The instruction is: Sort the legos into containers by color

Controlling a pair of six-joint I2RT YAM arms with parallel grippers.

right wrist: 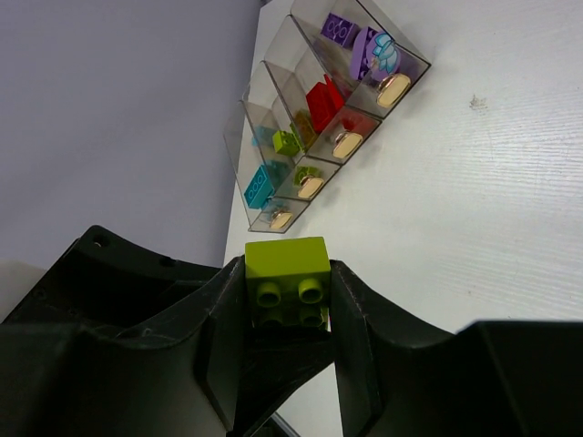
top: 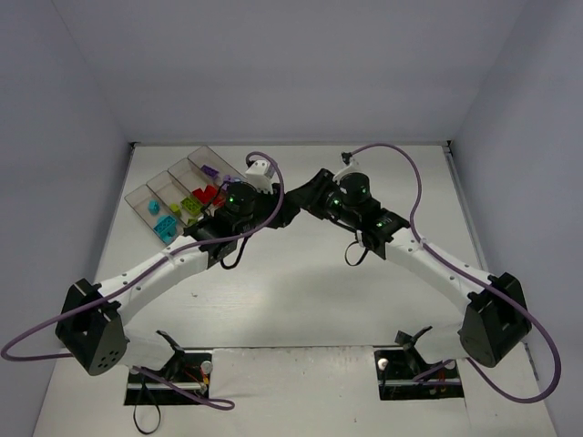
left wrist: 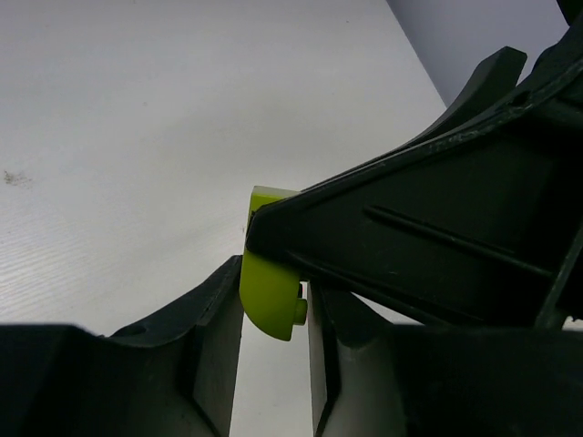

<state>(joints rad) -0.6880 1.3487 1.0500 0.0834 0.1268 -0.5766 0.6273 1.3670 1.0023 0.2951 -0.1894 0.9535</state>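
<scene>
Right wrist view: lime brick (right wrist: 287, 269) clenched by right claw (right wrist: 284, 287), gripped likewise by left claw (left wrist: 273, 314); containers (right wrist: 273, 68) at twelve o'clock.

A white table (top: 301, 291) is shown filling the centre and bottom of the frame, enclosed by a pale grey back wall (top: 291, 64) at top, a left wall (top: 46, 137) and a right wall (top: 537, 109). A dark cutout (top: 168, 387) is seen at lower left, a second cutout (top: 421, 373) at lower right; the scene is evenly lit.

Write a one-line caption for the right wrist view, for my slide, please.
Right gripper holding a lime green studded plastic brick, with four joined clear plastic bins containing coloured bricks behind.
</scene>
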